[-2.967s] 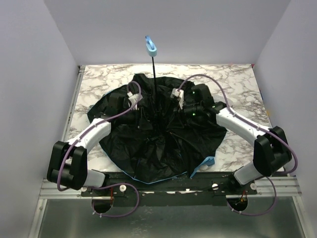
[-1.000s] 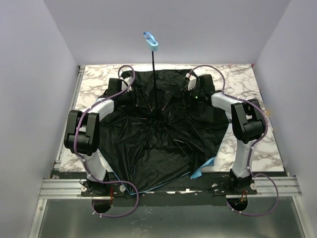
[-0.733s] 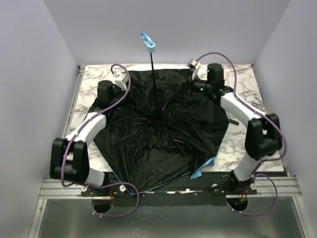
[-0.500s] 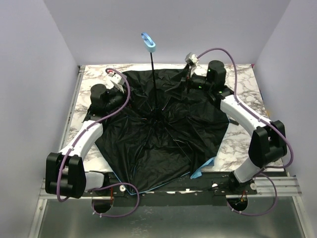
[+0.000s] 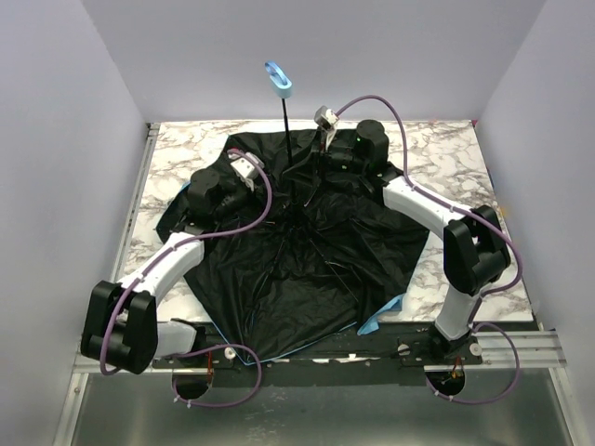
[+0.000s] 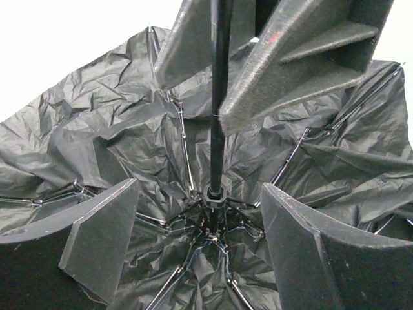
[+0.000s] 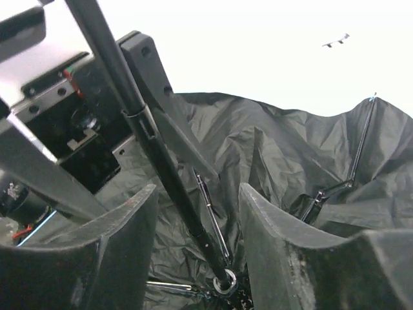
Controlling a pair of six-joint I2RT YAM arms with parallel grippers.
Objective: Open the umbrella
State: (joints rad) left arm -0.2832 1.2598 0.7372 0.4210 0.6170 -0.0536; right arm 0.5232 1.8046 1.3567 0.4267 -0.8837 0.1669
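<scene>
The umbrella [image 5: 307,260] lies spread on the marble table, black inside facing up, with a sky-blue edge at the front. Its thin black shaft [image 5: 290,149] stands upright, the light-blue handle [image 5: 279,79] at the top. My left gripper [image 5: 270,197] is open left of the shaft; in the left wrist view [image 6: 206,245] the shaft [image 6: 219,97] and hub [image 6: 215,194] show between its fingers [image 6: 97,239], untouched. My right gripper [image 5: 309,160] is open right of the shaft; in the right wrist view [image 7: 197,219] the shaft [image 7: 161,155] runs between its fingers [image 7: 290,252].
The marble table [image 5: 446,158] shows bare strips at the left, back and right of the canopy. Metal ribs [image 6: 181,135] radiate from the hub. Grey walls enclose three sides. The other gripper's fingers [image 6: 290,58] crowd the shaft from the opposite side.
Both grippers have left the canopy's far corners and swung inward to either side of the shaft. The canopy lies about as flat as before.
</scene>
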